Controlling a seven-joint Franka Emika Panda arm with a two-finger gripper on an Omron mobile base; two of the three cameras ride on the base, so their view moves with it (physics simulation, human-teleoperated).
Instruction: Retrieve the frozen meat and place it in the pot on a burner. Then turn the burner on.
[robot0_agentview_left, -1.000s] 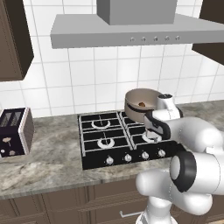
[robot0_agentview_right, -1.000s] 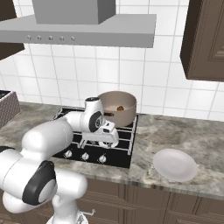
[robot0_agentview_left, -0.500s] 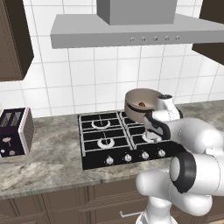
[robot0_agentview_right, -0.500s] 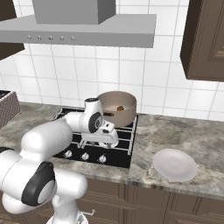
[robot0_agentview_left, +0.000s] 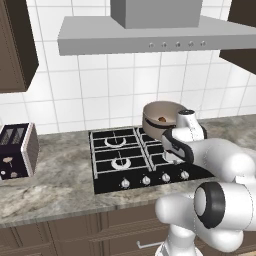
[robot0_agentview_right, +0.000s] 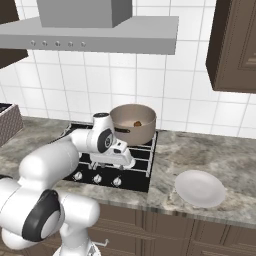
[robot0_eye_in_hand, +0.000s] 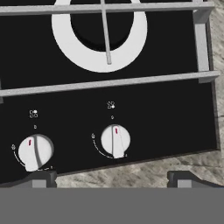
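Looking from the hand, your two-finger gripper hangs over the front strip of the black cooktop, with its dark tips spread wide apart and nothing between them. Do you agree?

B: Yes, it is open and empty. You see the small reddish-brown lump of frozen meat already lying inside the wide tan-brown pot, and the pot stands on the rear right burner, so in my judgement only the knob is left for you.

A: Then the relation that matters is this one. The white round knob with the red mark lies straight ahead of your gripper, almost midway between the tips. The second white knob sits beside it, nearer to the one tip.

B: Its raised ridge runs up and down in the hand view, and your tips stand to either side of it, so they would close across the ridge.

A: One caution for you: the silver-ringed burner just above these knobs is the bare front one, not the burner under the pot. The little marks over each knob are too small to read, so I cannot tell which knob serves the rear burner.
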